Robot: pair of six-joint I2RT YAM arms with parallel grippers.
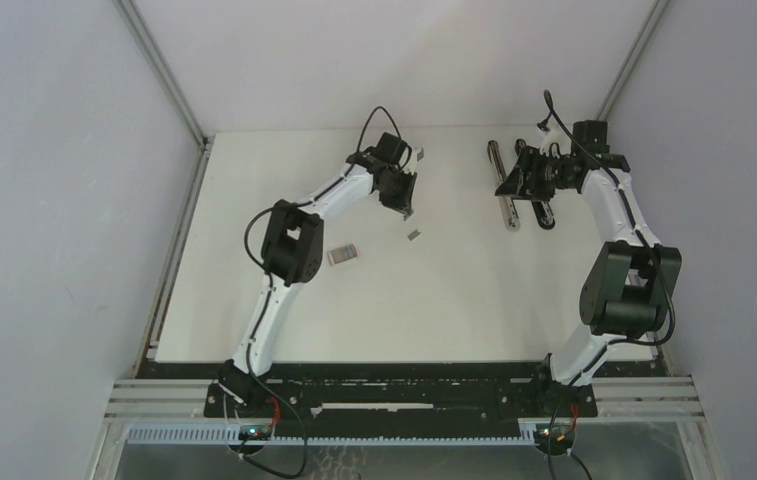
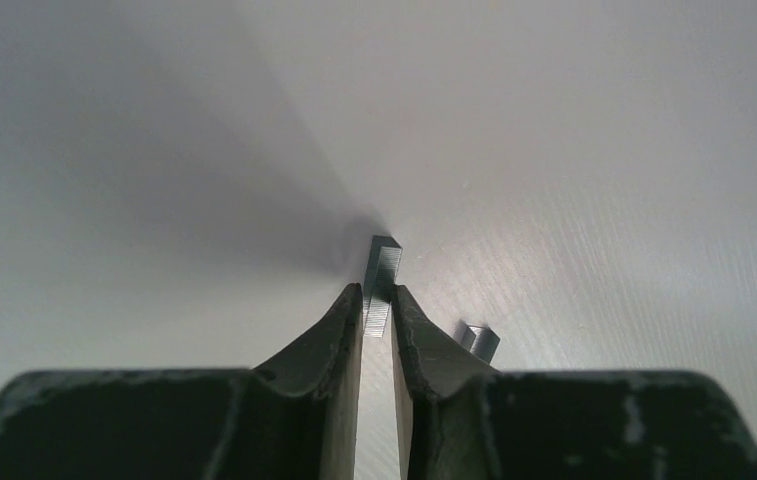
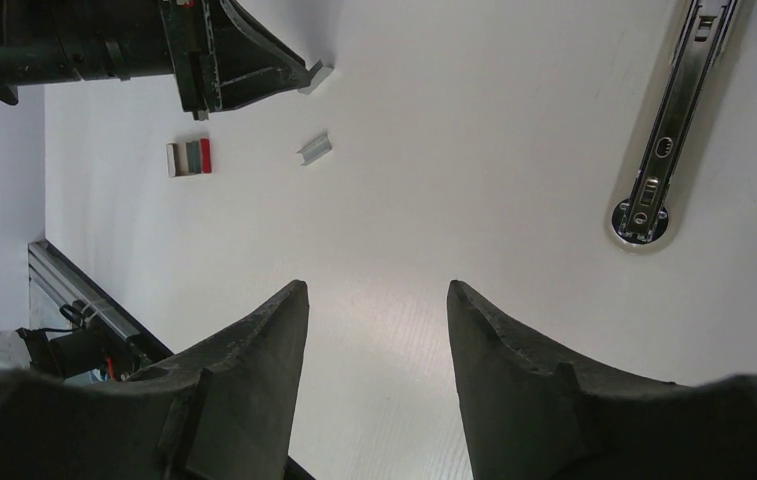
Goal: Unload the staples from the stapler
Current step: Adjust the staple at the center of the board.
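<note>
In the left wrist view my left gripper (image 2: 378, 290) is shut on a short grey strip of staples (image 2: 384, 265), which sticks out past the fingertips, close over the white table. A second strip (image 2: 480, 340) lies on the table just to its right; it also shows from above (image 1: 414, 235). The stapler lies opened at the back right, its shiny metal rail (image 1: 503, 190) beside its black part (image 1: 545, 213). My right gripper (image 1: 507, 185) hovers over the stapler, open and holding nothing. The right wrist view shows the rail (image 3: 669, 120) at upper right.
A small pink-and-white box (image 1: 343, 255) lies left of the loose strip. Another small grey piece (image 1: 419, 153) rests near the back, beyond the left gripper. Walls close the table (image 1: 454, 310) at left, right and rear.
</note>
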